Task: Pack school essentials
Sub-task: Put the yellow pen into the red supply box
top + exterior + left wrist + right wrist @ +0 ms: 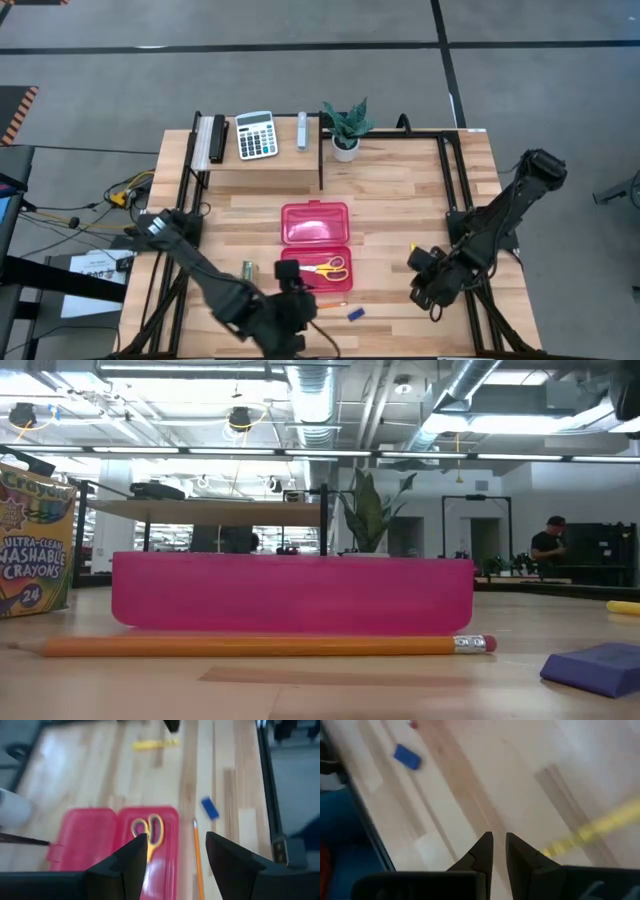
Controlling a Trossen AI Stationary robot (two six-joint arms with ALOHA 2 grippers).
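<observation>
Pale wood-plank table under bright ceiling strip lights — left gripper fingers apart, right gripper nearly together, empty.

We look past the left gripper, its two dark fingers spread apart with nothing between them. Beyond them lies an open pink case on the wooden table. Yellow-handled scissors rest in one half of the case. An orange pencil lies just beside the case; a blue eraser sits near it. A yellow stick lies well apart, farther off.
</observation>
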